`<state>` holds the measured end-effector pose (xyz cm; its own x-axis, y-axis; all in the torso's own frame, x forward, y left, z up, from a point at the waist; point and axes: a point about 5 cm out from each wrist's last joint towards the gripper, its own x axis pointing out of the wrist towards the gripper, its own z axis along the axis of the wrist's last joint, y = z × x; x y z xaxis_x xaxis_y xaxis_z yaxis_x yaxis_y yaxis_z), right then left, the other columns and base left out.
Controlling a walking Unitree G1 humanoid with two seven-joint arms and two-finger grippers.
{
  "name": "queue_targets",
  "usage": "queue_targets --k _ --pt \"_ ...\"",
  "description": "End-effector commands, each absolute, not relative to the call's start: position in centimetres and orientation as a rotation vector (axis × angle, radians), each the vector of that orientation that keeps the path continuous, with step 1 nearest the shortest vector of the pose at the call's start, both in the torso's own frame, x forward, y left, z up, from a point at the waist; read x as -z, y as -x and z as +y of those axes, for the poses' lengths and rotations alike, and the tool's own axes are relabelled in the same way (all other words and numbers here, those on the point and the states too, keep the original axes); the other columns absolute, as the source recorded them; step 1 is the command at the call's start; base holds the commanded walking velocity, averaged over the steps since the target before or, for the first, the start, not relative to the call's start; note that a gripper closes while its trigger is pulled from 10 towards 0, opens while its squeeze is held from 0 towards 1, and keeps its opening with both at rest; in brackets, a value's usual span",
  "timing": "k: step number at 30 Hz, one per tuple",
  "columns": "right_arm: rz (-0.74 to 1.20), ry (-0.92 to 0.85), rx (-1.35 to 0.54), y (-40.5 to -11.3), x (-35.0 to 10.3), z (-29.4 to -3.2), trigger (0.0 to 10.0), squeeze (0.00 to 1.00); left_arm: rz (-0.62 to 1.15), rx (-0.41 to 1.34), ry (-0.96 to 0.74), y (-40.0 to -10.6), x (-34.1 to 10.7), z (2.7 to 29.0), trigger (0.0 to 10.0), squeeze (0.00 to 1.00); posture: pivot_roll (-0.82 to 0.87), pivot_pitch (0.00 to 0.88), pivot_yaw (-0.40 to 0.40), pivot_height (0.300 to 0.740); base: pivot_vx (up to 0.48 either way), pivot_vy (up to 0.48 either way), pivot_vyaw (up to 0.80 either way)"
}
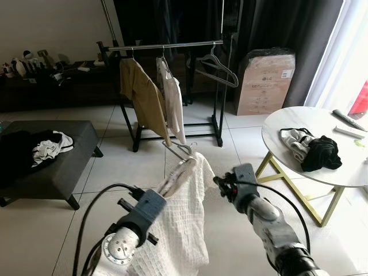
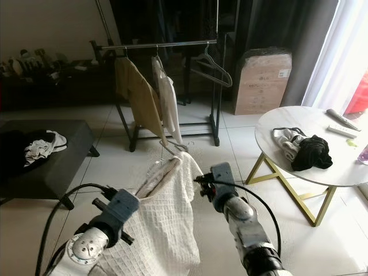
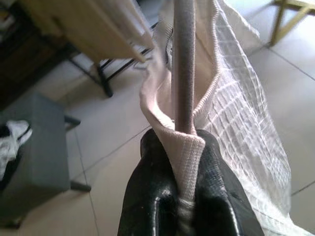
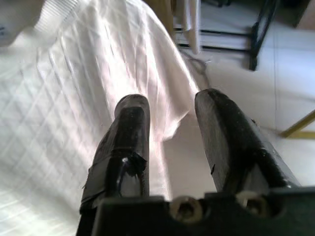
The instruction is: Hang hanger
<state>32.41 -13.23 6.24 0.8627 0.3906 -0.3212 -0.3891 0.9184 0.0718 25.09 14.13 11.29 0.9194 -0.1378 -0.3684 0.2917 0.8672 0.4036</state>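
My left gripper (image 3: pixel 182 143) is shut on the grey hanger (image 3: pixel 184 73), pinching its bar together with the collar of the white waffle shirt (image 1: pixel 184 236) draped over it. The hanger's hook (image 1: pixel 185 149) points toward the black clothes rack (image 1: pixel 167 46), which stands about a metre ahead on the tiles. On its rail hang a tan shirt (image 1: pixel 144 98), a white garment (image 1: pixel 172 98) and an empty hanger (image 1: pixel 218 69). Just right of the shirt's shoulder, my right gripper (image 4: pixel 170 113) is open, its fingers beside the cloth and holding nothing.
A grey ottoman (image 1: pixel 75 155) with clothes on it stands to the left. A round white table (image 1: pixel 322 123) with gold legs, clothes and a remote is on the right. A cardboard box (image 1: pixel 264 83) sits right of the rack, and a dark sideboard (image 1: pixel 52 86) behind left.
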Motion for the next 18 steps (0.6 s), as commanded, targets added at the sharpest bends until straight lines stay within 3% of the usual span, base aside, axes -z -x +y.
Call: queue_targets --k 1,7,9,12,15,16,18 --pt "0.317 -0.053 -0.456 -32.4 -7.0 -12.8 10.0 0.0 0.308 0.203 -0.472 -25.5 -11.9 14.5 10.0 0.0 0.01 0.056 0.024 0.74 0.0 0.0 0.0" --pt "0.353 -0.088 -0.632 -30.5 -6.3 -13.1 10.0 0.0 0.325 0.214 -0.443 -25.7 -11.3 13.9 10.0 0.0 0.01 0.055 0.024 0.74 0.0 0.0 0.0" --pt "0.426 -0.043 -0.509 -30.6 -4.5 -14.5 10.0 0.0 0.325 0.207 -0.386 -26.1 -11.1 13.8 10.0 0.0 0.0 0.05 0.022 0.74 0.0 0.0 0.0" --pt "0.523 -0.132 -0.277 -30.1 -1.7 -16.7 10.0 0.0 0.301 0.193 -0.313 -27.3 -10.8 15.3 10.0 0.0 0.0 0.045 0.02 0.74 0.0 0.0 0.0" --pt "0.653 -0.094 -0.135 -28.0 1.2 -18.3 10.0 0.0 0.289 0.116 -0.27 -28.8 -10.1 18.6 10.0 0.0 0.0 0.028 0.023 0.74 0.0 0.0 0.0" --pt "0.653 -0.094 -0.135 -28.0 1.2 -18.3 10.0 0.0 0.289 0.116 -0.27 -28.8 -10.1 18.6 10.0 0.0 0.0 0.028 0.023 0.74 0.0 0.0 0.0" --pt "0.773 -0.158 -0.015 -25.0 4.0 -19.1 10.0 0.0 0.407 -0.059 -0.205 -28.9 -6.9 24.4 10.0 0.0 -0.01 0.002 0.024 0.74 0.0 0.0 0.0"
